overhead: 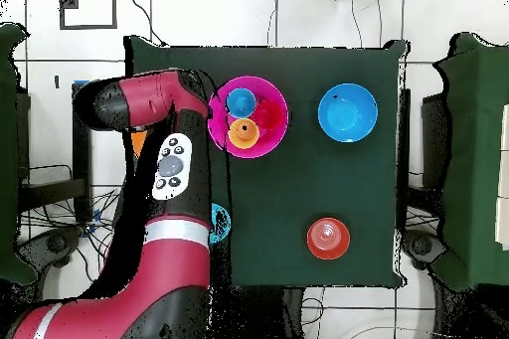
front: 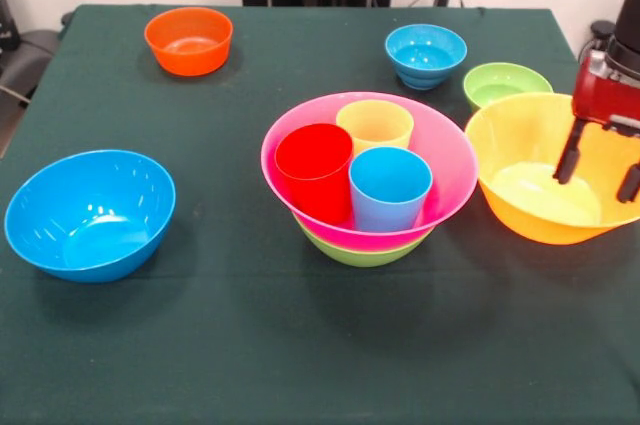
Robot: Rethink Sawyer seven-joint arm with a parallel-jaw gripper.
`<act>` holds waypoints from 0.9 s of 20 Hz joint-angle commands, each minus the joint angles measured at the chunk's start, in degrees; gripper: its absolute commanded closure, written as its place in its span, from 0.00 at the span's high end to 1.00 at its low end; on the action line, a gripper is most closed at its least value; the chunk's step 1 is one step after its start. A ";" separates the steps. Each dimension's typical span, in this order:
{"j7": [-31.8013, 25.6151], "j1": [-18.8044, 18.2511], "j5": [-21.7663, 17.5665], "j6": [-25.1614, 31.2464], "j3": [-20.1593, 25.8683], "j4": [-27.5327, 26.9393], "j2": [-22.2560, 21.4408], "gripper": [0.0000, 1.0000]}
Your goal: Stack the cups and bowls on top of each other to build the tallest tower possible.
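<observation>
A large pink bowl (front: 452,177) sits nested in a medium green bowl (front: 360,253) at the table's middle. This is the tower. Three cups stand upright side by side in the pink bowl: red (front: 314,173), translucent yellow (front: 375,125) and light blue (front: 390,190). The large yellow-orange bowl (front: 510,150) stands just right of them. My gripper (front: 596,187) is open and empty, its fingers hanging over that bowl's hollow. In the overhead view the pink bowl (overhead: 268,141) holds the same three cups, and my arm (overhead: 174,166) hides the gripper.
A medium blue bowl (front: 90,213) sits at the front left. A small orange bowl (front: 188,40) is at the far left. A small blue bowl (front: 426,55) and a small green bowl (front: 505,83) stand behind the yellow-orange bowl.
</observation>
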 commanded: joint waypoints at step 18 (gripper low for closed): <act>27.30 5.42 8.07 0.84 -9.58 -4.30 10.85 1.00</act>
